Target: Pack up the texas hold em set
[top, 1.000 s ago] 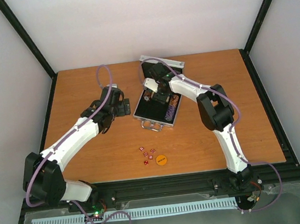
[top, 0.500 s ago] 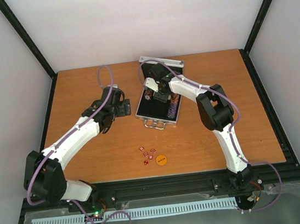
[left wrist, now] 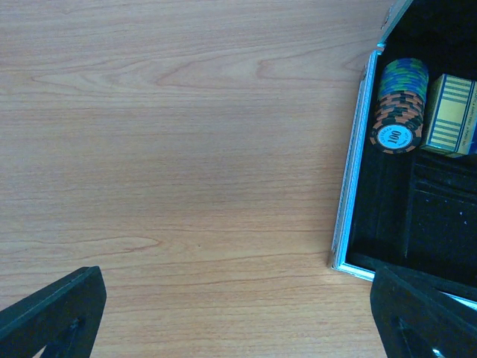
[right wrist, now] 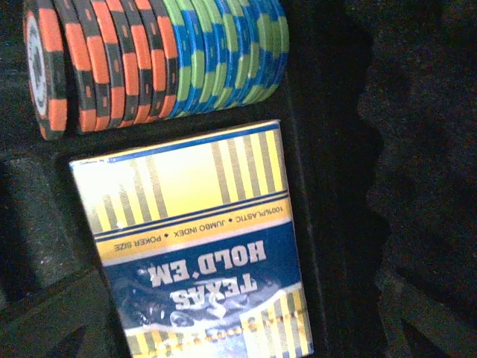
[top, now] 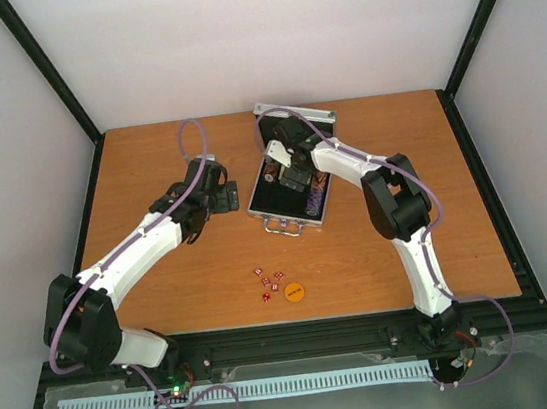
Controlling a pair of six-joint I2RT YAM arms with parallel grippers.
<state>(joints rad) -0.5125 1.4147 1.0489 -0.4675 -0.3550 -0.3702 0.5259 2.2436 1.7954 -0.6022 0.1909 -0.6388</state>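
My left arm reaches forward, elbow bent, the left gripper spread wide over the table just left of the case. My right arm arches over the case, and the right gripper points down into it with its fingers apart, either side of the card deck. The deck lies in the case beside the poker chips and reads "TEXAS HOLD'EM, JUMBO INDEX, POKER SIZE". The end chip reads "100". The red dice and the orange disc lie on the table on the near side of the case.
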